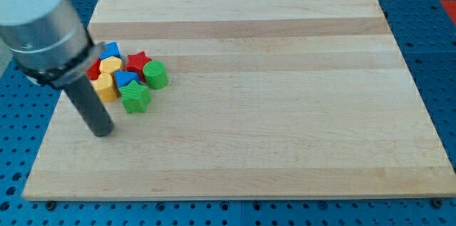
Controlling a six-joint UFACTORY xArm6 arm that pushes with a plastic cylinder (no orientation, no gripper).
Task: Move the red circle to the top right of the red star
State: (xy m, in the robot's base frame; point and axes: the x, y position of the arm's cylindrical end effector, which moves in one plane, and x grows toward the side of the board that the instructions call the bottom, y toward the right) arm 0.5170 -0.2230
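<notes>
The red star (137, 61) lies in a tight cluster of blocks at the board's left. The red circle (95, 70) is at the cluster's left edge, partly hidden behind the arm. Around them are a green circle (155, 74), a green star (135, 98), a blue block (126, 78), another blue block (111, 49) at the top, and two yellow blocks (110, 65) (107, 88). My tip (102, 132) rests on the board below and left of the cluster, a little left of the green star and below the lower yellow block, touching no block.
The wooden board (285, 112) lies on a blue perforated table (21, 133). The arm's grey body (43, 33) covers the view's upper left corner and the board's left edge there.
</notes>
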